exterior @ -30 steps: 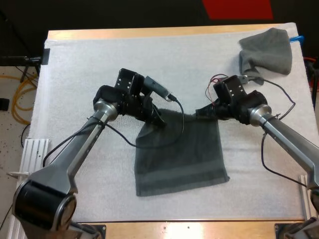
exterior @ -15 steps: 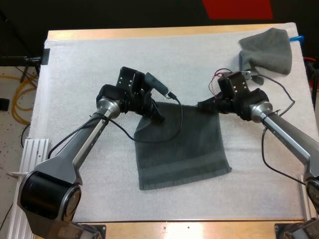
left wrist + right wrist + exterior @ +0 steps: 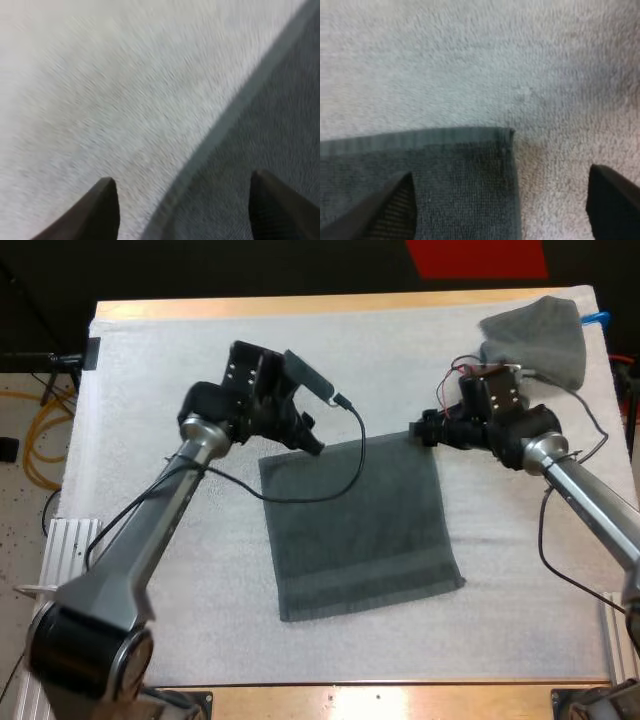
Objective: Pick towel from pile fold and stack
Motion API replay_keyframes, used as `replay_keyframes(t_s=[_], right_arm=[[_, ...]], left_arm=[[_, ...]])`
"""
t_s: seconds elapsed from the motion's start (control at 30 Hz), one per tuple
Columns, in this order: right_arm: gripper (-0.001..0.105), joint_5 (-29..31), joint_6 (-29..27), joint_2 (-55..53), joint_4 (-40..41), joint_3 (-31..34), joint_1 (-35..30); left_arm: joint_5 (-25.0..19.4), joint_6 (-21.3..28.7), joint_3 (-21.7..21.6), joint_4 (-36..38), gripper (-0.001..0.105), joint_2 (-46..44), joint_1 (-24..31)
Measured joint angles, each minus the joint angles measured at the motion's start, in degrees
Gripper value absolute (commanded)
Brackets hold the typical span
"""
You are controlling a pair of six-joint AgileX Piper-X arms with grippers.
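Observation:
A dark grey-green towel [image 3: 360, 530] lies spread flat on the white mat [image 3: 150, 370], near its middle. My left gripper [image 3: 308, 440] hovers over the towel's far edge, right of its far left corner. In the left wrist view its fingers [image 3: 107, 210] stand apart over the towel's edge [image 3: 220, 130], holding nothing. My right gripper [image 3: 418, 432] hangs at the far right corner. Its fingers [image 3: 615, 205] stand wide apart above that corner [image 3: 510, 135], clear of the cloth. A crumpled towel [image 3: 535, 340] of the same colour sits at the mat's far right.
The wooden table edge [image 3: 300, 306] runs along the far side. Bare mat lies left of the flat towel and between it and the crumpled one.
Both grippers have opened and let go of the towel's far corners, then drawn away toward the far side. The towel, bunched at its far edge before, now lies flat.

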Motion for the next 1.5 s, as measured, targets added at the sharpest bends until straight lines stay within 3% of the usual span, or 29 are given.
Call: replay_keyframes(t_s=[0.2,0.4,0.47,0.57,0.8,1.0,1.23,1.5], right_arm=[[0.067,0.0,-4.6,-9.3,5.9,-0.2,0.0],[0.067,0.0,-5.1,-19.4,15.3,-0.3,0.0],[0.067,0.0,-5.1,-22.7,18.6,-0.4,0.0],[0.067,0.0,-5.2,-27.6,24.0,-0.4,0.0],[0.067,0.0,-5.2,-37.9,32.6,2.2,0.0],[0.067,-0.2,-4.1,-43.8,39.7,7.1,0.0],[0.066,-2.6,-0.5,-47.7,40.5,18.2,0.0],[0.066,-8.3,4.5,-47.6,28.8,33.8,0.0]], left_arm=[[-0.1,0.0,-0.3,3.6,0.054,-10.0,0.0],[0.7,-3.8,-0.4,9.4,0.055,-20.5,0.0],[1.4,-5.2,-0.4,12.4,0.058,-23.8,0.0],[2.3,-6.7,-0.4,17.2,0.073,-28.5,-0.1],[2.5,-12.9,0.6,30.0,0.073,-39.1,-0.1],[5.7,-18.4,7.4,32.1,0.073,-49.7,-0.1],[6.7,-26.7,18.7,32.3,0.073,-61.5,-0.1],[8.6,-30.0,31.3,31.9,0.073,-64.8,-0.1]])
